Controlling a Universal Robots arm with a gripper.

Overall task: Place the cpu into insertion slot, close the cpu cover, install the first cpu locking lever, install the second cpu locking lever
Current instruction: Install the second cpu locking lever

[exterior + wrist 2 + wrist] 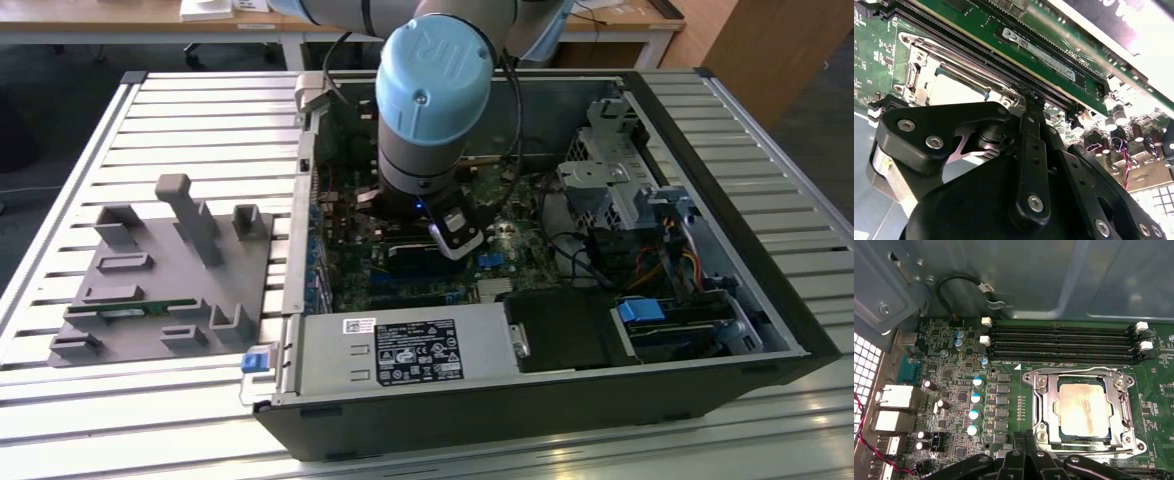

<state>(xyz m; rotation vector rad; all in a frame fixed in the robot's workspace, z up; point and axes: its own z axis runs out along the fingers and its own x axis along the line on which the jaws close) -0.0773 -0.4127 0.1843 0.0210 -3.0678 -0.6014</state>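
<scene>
Looking into the first wrist view, we are seeing the cpu [1085, 408] lying seated at two o'clock from our hand [1025, 440], its fingers together.

The gripper [1026, 100] hides part of the cpu cover [921, 60], seemingly.

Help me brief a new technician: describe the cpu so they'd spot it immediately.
Inside the open computer case, find the green motherboard. Below its long black memory slots sits a silver cpu cover; the cpu is the pale silver square in its window, a flat metal plate.
</scene>
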